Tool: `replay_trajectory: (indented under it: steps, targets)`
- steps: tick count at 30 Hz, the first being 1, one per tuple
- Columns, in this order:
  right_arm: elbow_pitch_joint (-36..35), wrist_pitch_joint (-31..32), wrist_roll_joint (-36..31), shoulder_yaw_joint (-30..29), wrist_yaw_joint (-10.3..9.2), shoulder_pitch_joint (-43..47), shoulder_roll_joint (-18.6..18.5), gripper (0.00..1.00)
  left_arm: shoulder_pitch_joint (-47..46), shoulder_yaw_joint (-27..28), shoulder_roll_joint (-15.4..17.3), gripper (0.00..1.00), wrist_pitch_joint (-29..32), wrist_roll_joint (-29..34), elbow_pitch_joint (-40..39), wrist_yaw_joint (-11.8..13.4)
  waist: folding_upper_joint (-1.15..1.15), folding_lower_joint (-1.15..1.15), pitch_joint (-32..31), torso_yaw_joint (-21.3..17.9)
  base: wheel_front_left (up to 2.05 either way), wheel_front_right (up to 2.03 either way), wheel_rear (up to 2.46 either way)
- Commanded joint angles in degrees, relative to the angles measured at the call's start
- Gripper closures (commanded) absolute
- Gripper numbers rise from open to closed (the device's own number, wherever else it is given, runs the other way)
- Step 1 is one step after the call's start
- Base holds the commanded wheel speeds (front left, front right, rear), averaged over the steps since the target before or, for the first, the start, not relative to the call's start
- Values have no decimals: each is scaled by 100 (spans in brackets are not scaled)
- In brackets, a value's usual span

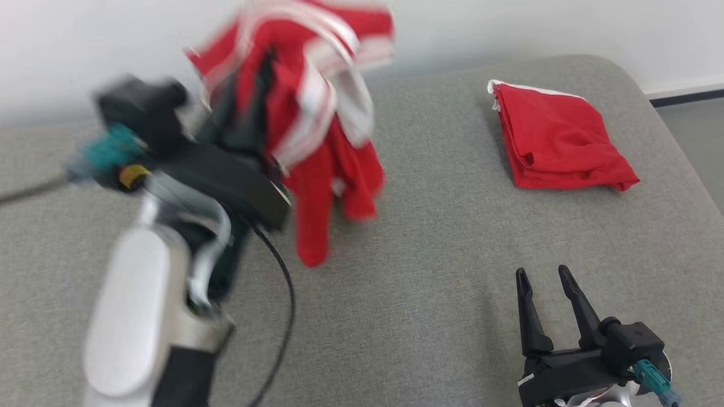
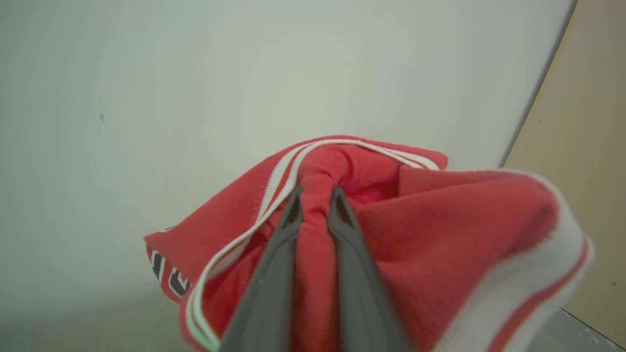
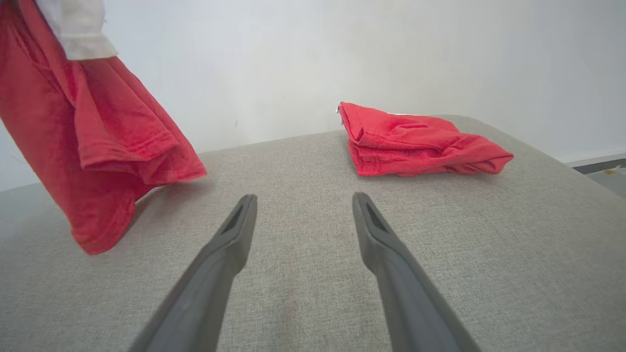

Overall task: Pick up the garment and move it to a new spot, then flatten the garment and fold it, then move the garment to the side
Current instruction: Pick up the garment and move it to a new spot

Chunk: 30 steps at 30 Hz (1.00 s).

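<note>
— Left gripper (image 2: 317,194) check: gripping what?
— Pinching a bunched fold of the red garment (image 2: 440,234) between nearly closed fingers (image 2: 274,274); holding it raised, dangling close over the grey cushion (image 1: 430,254), left of centre.
— Right gripper (image 1: 542,272)?
— Hovering low over the cushion, standing fully spread, gripping nothing; pointing toward a folded red cloth (image 1: 560,141) lying at far right.

Plain indoor room, home or lab unclear, grey upholstered cushion (image 1: 430,305), bare white wall (image 1: 509,28), dark skirting (image 1: 687,96)
</note>
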Motion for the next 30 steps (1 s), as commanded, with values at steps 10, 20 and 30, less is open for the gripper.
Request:
replay_trajectory:
  steps: [10, 20, 30]
  targets:
    - [101, -6, -45, 20, -10, -2, 3, 0, 1419, -770, -108, 100, -478, -285, 1050, 13, 0, 0, 27, -24, 0, 0, 0]
    - [161, -6, -121, 19, -10, 32, 2, 0, 1771, -1578, -121, 0, -1418, -268, 2175, -55, 0, 0, -126, 181, 0, 0, 0]
    - [151, -6, -147, -34, -10, 267, 3, 0, 2044, -1485, -35, 0, -2063, -595, 1618, 152, 0, 0, -471, 514, 0, 0, 0]
